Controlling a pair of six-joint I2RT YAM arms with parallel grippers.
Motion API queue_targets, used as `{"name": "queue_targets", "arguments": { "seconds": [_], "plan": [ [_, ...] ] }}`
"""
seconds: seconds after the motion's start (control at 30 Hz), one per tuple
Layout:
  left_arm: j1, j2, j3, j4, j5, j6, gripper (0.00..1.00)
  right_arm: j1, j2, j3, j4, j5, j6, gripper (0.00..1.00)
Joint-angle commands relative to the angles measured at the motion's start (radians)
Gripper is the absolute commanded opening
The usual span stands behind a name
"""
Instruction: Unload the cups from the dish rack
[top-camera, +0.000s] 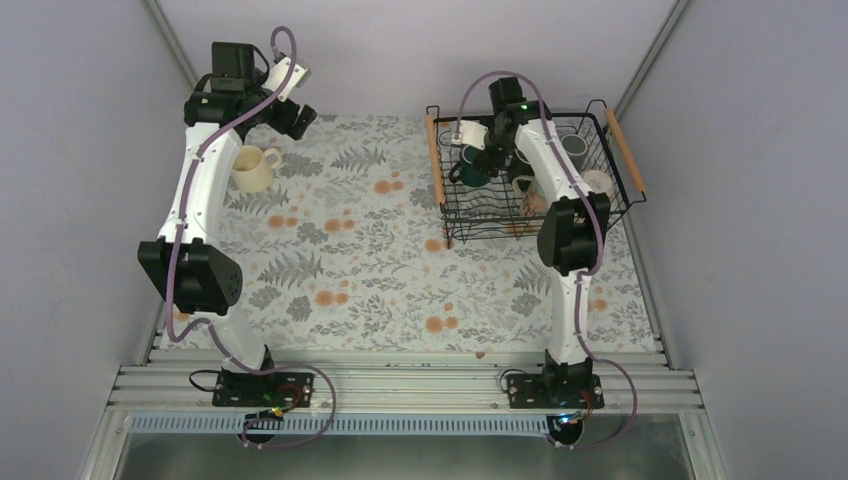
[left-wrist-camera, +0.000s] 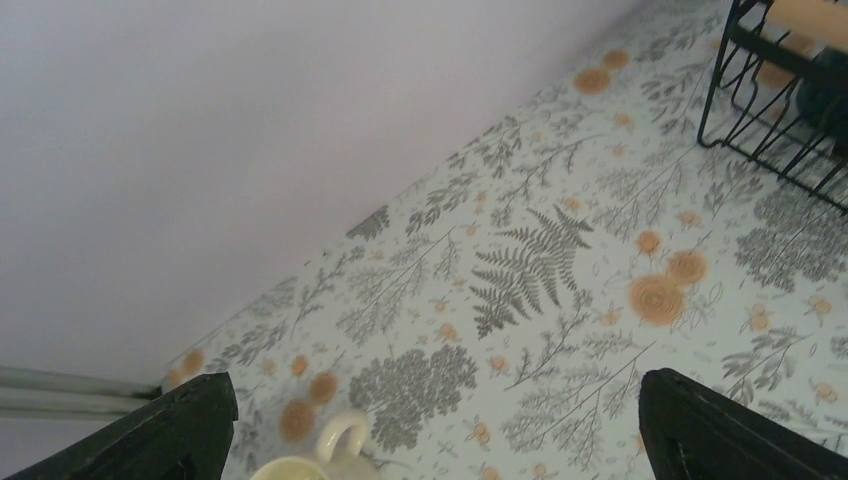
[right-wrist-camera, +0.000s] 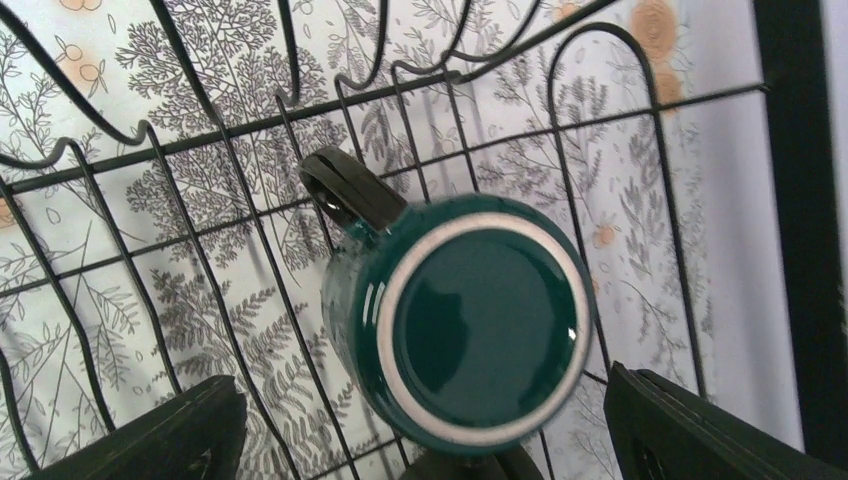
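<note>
Below, glossy round green mug (right-wrist-camera: 470, 330)

The light is bright, even and soft, with only faint shadows on the bench (top-camera: 380, 270). The top view is sharp. In the left wrist view the dish rack (left-wrist-camera: 717, 85) at the far right looks a little blurred. In the right wrist view the dark green mug (right-wrist-camera: 470, 320) carries small white glare spots on its glaze.
</note>
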Motion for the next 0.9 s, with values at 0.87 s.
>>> {"name": "queue_targets", "arguments": {
  "seconds": [0.87],
  "plan": [
    [-0.004, -0.054, -0.168, 0.177, 0.103, -0.090, 1.00, 0.070, 0.086, -0.067, 0.341, 0.068, 0.068, 0.92]
  ]
}}
